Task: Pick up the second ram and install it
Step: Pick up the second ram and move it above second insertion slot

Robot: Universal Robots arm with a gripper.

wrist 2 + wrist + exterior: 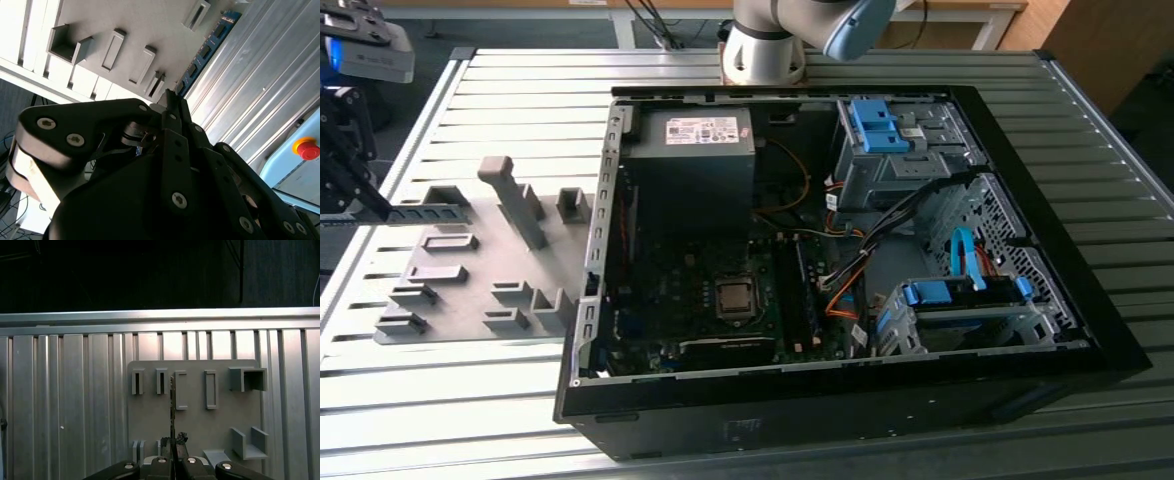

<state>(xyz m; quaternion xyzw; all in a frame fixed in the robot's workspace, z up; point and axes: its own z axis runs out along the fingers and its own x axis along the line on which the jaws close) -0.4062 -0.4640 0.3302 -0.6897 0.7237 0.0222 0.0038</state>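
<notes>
My gripper (169,102) is shut on one end of the second ram (206,47), a slim blue-green board with dark chips that sticks out past the fingertips. In the first wrist view the ram (172,405) shows edge-on, rising from the closed fingers (165,456) above the grey fixture plate (195,425). In the exterior view the gripper (358,195) hangs at the far left, with the ram (416,212) held level over the plate's left part. The open computer case (827,400) lies to the exterior view's right, its motherboard (707,290) exposed.
Grey blocks and a tall post (514,200) stand up from the fixture plate (467,290). Inside the case are the power supply (691,160), blue drive-bay clips (881,125) and loose cables (847,270). The arm's base (767,45) stands behind the case on the ribbed metal table (454,410).
</notes>
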